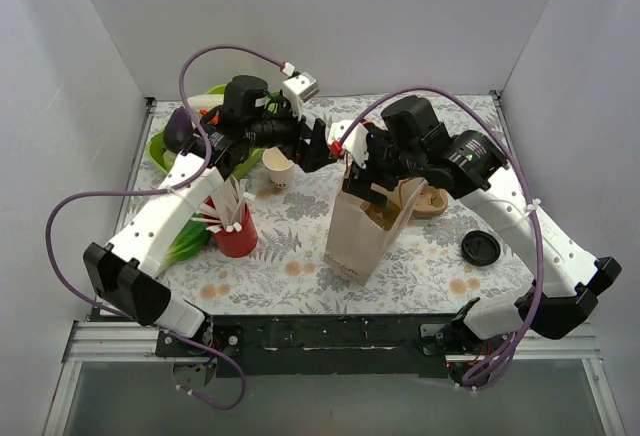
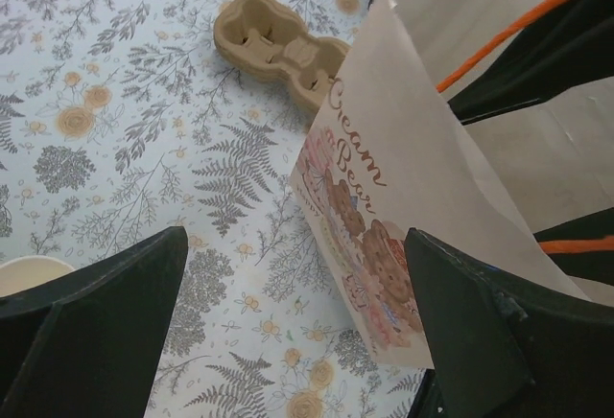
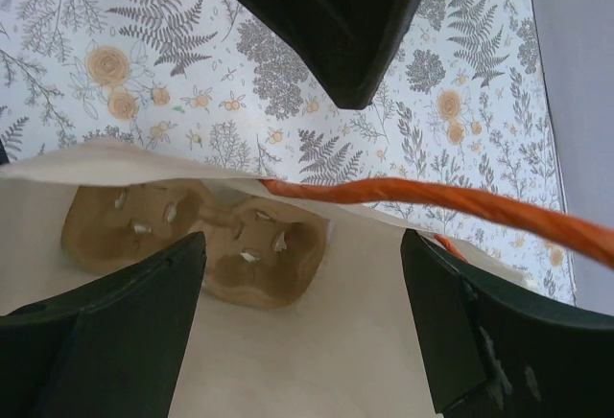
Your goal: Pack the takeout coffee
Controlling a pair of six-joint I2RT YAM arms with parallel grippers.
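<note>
Jaws wide and empty, the left gripper and right gripper hover at the mouth of the upright tan paper bag, centre frame, seemingly to steady it for packing.

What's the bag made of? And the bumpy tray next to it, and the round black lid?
The bag looks like thin tan paper: matte, creased, with bears printed on it. The bumpy tray seems to be moulded cardboard pulp, rough and dull brown. The round black lid is probably plastic, smooth with a raised rim, though it looks small here.
</note>
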